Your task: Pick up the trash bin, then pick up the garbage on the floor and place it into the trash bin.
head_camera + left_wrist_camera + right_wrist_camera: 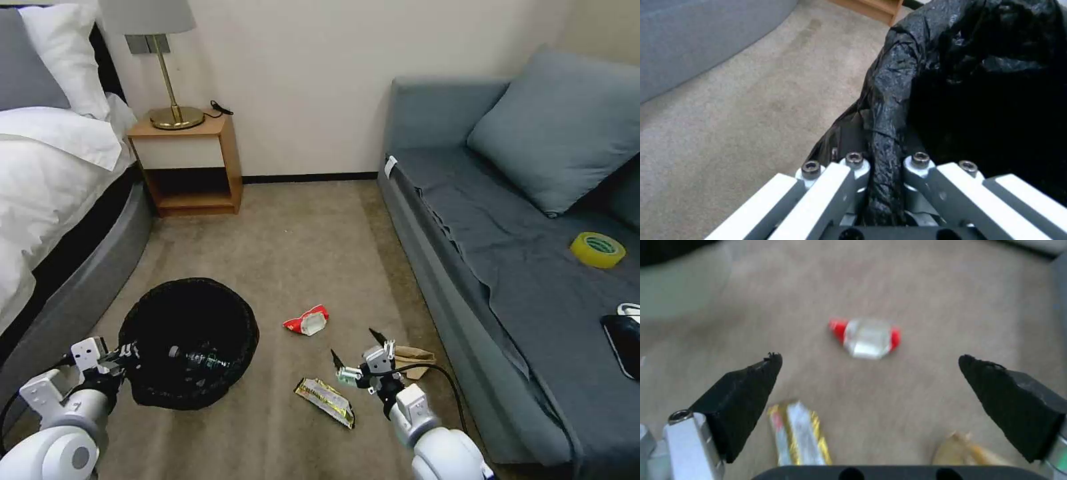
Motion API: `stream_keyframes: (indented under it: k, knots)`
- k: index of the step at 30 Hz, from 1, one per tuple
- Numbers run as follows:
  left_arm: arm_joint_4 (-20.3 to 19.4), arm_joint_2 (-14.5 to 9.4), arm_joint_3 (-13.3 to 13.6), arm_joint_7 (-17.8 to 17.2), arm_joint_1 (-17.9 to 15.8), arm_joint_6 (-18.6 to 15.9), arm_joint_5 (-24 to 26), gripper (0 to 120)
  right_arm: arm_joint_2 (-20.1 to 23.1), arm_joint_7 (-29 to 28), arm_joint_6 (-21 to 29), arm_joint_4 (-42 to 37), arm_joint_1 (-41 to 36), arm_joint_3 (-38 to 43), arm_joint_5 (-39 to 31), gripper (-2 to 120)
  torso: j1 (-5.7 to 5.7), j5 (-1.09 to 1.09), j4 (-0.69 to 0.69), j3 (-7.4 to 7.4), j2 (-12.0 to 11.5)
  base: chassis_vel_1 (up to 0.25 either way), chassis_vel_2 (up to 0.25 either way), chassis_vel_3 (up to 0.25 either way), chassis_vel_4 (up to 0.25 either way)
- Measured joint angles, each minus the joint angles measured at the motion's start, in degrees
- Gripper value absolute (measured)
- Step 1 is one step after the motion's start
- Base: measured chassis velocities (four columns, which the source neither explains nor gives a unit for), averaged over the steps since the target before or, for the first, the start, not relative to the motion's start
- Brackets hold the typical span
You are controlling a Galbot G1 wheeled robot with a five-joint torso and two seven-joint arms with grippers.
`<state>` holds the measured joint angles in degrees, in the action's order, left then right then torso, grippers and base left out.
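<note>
Three litter items lie on the beige carpet (293,253) beside the round black trash bin with its glossy black plastic liner bag (190,340): a red-and-white packet (307,320), a yellow-gold snack wrapper (325,401) and a brown paper piece (413,360). Inside the bin rests a clear plastic bottle with a green label (200,360). The left tool (123,352) is clamped on the bin's left rim, a fold of the liner pinched between its fingers (856,170). The right tool (358,349) hangs over the carpet between the wrapper and the paper piece, its black-tipped fingers (751,386) spread wide and holding nothing, with the packet just ahead of them. A grey sofa (507,267) stands on the right carrying a yellow tape roll (597,250); a white-sheeted bed (47,187) and a wooden nightstand (190,163) stand on the left.
</note>
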<state>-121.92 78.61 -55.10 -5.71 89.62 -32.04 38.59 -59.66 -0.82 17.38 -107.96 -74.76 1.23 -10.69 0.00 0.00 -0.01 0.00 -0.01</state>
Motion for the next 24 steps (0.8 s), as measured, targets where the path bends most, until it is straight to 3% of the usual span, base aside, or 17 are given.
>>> stream_keyframes:
  k: [3, 12, 24]
  knots:
    - [0.54, 0.04, -0.03, 0.53, -0.13, 0.15, -0.14, 3, 2.87, 1.96, 3.65, 4.55, 7.98, -5.63, -3.17, 100, 0.0, 0.0, 0.01, 0.0, 0.0, 0.0, 0.0, 0.0, 0.0]
    - [2.29, -0.09, -0.27, 0.66, -1.45, 0.17, -0.37, 3, 5.26, 11.1, 14.73, 13.56, 23.22, -18.7, -7.22, 100, 0.0, 0.0, 0.02, 0.01, 0.0, 0.0, 0.0, 0.0, 0.0]
    - [3.61, -0.64, -1.53, 0.89, -1.74, 0.27, 0.3, 3, 3.72, 12.77, 19.78, 20.12, 30.67, -29.39, -9.94, 100, 0.0, 0.0, 0.01, 0.01, 0.0, 0.0, 0.0, 0.0, 0.0]
